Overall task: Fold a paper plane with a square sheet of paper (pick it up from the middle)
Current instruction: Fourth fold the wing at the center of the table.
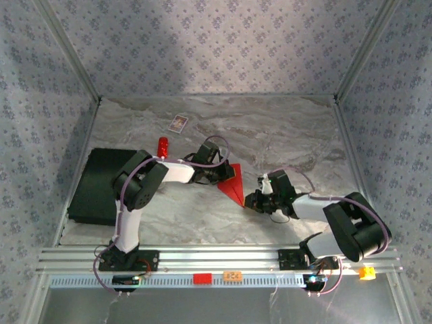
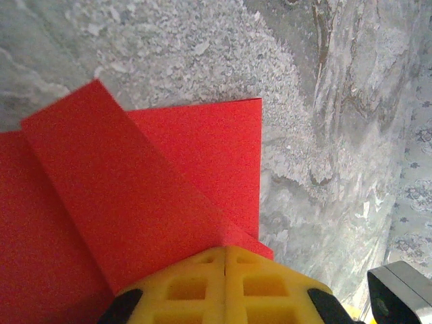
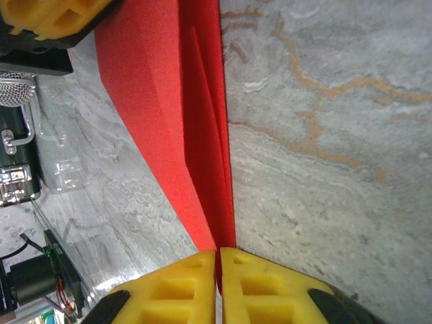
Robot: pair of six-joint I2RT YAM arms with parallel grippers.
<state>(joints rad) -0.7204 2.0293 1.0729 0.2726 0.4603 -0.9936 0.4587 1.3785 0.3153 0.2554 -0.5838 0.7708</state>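
The square sheet of paper (image 2: 196, 155) is plain bright red with no print, and the left gripper (image 2: 225, 263) and right gripper (image 3: 217, 263) both have yellow pads with black behind them. Under the 2 grippers the table (image 3: 324, 135) is grey-white marble (with tan-orange veins just beside the right gripper's pads). To the left of the left gripper are a red stick (image 1: 163, 146) and a black mat (image 1: 101, 185), and the walls (image 1: 216, 47) beyond carry a blue-grey floral print.
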